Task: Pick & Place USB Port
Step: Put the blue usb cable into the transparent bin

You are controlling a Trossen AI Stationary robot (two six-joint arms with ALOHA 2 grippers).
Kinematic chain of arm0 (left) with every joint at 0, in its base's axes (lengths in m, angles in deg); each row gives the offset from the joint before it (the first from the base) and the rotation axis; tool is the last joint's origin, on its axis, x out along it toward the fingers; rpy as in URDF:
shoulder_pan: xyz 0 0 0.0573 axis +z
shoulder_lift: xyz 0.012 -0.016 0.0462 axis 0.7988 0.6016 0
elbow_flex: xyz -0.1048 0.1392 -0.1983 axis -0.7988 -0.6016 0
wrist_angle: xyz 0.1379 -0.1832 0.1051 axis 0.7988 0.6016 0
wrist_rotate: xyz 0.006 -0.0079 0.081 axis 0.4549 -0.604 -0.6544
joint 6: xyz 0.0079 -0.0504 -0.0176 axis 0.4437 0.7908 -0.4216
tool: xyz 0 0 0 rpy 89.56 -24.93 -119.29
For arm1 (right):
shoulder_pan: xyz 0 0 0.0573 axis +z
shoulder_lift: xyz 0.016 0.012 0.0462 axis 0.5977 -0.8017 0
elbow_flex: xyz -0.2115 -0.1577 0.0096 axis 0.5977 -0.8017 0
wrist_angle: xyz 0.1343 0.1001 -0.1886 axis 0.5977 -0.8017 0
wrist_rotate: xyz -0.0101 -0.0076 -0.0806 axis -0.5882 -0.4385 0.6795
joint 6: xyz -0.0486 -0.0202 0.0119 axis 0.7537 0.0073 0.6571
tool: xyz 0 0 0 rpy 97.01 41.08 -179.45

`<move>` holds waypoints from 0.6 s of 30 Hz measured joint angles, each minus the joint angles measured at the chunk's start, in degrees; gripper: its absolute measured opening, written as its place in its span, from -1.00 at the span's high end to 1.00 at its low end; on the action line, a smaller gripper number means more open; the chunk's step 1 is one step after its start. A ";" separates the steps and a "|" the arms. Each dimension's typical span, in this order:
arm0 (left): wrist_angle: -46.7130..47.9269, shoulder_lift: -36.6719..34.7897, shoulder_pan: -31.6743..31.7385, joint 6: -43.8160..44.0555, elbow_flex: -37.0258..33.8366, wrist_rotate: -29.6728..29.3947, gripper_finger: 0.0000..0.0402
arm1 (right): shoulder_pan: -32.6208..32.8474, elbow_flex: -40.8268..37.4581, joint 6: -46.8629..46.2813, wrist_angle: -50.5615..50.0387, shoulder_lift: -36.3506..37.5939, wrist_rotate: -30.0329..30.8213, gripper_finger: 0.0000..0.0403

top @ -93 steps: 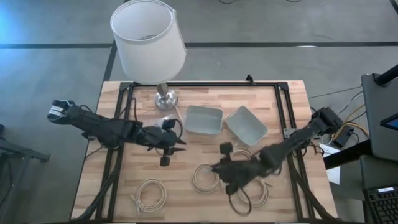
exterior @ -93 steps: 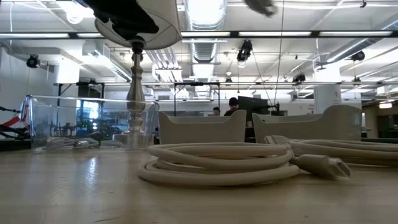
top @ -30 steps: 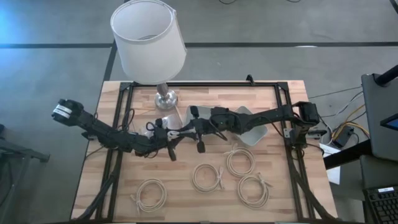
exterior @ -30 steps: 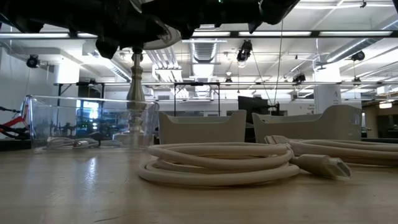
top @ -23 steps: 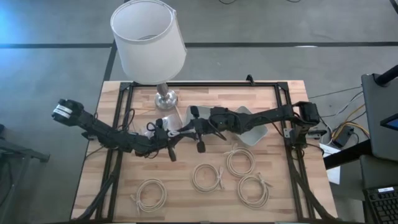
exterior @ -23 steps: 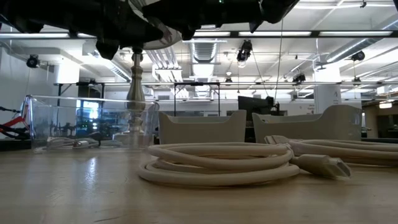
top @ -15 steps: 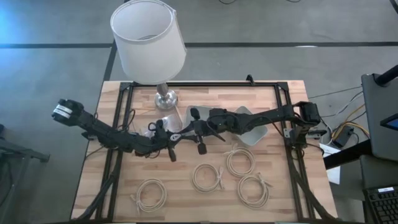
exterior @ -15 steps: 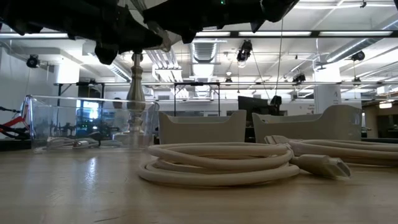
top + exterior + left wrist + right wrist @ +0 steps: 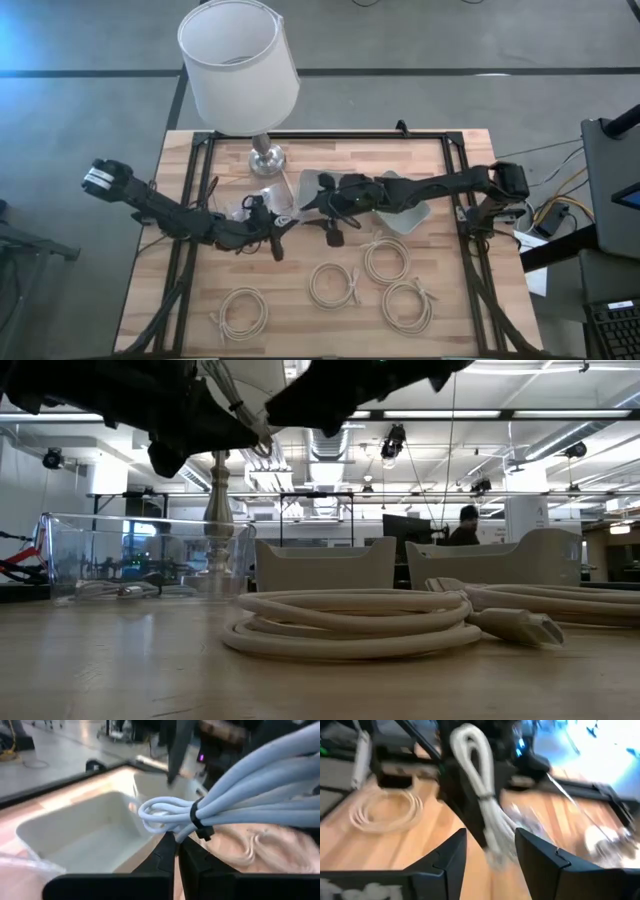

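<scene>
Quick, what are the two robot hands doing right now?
Left gripper: shut on the white cable bundle.
Right gripper: open, holding nothing.

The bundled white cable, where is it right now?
In the high view the bundled white cable hangs in the left claw, left of the gray bins, below the lamp base.

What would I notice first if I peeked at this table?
The big white lamp standing at the table's far edge, towering over everything. Next, the two dark arms meeting mid-table: the left hand is pinched shut on a tied bundle of white cable, while the right hand sits open just beside it. Four loose cable coils lie on the wood nearer the front.
</scene>
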 joint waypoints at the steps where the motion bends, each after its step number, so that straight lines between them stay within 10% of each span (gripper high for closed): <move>1: 2.15 0.00 0.00 0.76 0.36 0.26 0.96 | -0.02 -0.02 -0.65 -2.14 0.84 0.95 0.16; 13: 59.39 -2.95 0.89 17.69 23.88 1.48 0.95 | 1.11 -0.15 -8.62 -17.92 6.97 5.98 0.15; 18: 80.73 -2.68 6.50 23.62 32.79 10.69 0.92 | 1.57 -0.22 -9.31 -18.09 7.10 5.97 0.16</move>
